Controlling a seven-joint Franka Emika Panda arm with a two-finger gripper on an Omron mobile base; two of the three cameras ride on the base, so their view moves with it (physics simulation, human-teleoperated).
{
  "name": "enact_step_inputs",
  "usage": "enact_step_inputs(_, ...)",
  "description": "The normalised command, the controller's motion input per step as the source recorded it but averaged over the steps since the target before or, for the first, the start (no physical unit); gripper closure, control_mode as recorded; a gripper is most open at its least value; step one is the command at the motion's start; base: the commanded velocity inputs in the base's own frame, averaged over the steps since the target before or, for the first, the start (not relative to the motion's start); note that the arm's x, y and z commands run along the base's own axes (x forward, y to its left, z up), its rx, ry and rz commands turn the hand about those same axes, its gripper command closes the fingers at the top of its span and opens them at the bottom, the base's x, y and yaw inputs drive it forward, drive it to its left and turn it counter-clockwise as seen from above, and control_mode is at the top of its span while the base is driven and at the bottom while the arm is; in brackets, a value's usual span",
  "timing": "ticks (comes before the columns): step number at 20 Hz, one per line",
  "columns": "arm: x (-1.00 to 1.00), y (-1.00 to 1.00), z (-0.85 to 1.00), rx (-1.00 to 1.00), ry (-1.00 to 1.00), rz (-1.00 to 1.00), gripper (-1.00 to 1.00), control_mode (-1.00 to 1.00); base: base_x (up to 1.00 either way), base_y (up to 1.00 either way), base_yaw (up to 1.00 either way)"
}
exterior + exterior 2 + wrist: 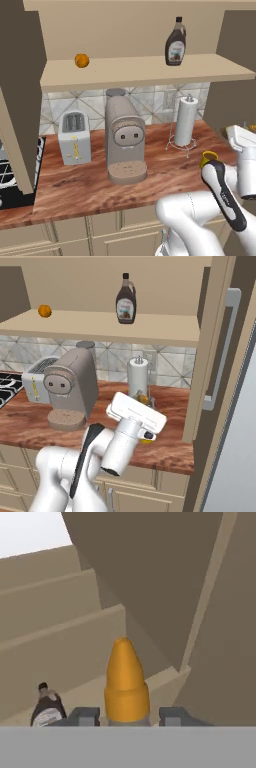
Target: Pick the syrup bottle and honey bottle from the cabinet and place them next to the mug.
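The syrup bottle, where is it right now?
The syrup bottle stands upright on the cabinet shelf's right part, well right of an orange, above the paper towel roll.

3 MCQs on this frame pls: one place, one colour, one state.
1. Where is the syrup bottle?
A. on the cabinet shelf
B. on the counter
C. in the sink

2. What colour is the honey bottle cap?
A. black
B. yellow-orange
C. green

3. What state is the end effector in?
A. open, empty
B. shut on the honey bottle
C. shut on the mug

Answers: 1 A, it stands on the shelf right of the orange. 2 B, the pointed cap shows in the hand view. 3 B, the bottle sits between the fingers.
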Motion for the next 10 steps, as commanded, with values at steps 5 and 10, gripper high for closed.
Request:
enact_step_inputs(5, -0.06, -1.00, -1.00, -0.53, 0.37, -0.07, 1.00, -1.00, 0.00, 0.00, 0.00)
enact_step_inputs(10, -0.10, -1.00, -1.00, -0.56, 0.32, -0.04, 1.00, -1.00, 0.00, 0.00, 0.00)
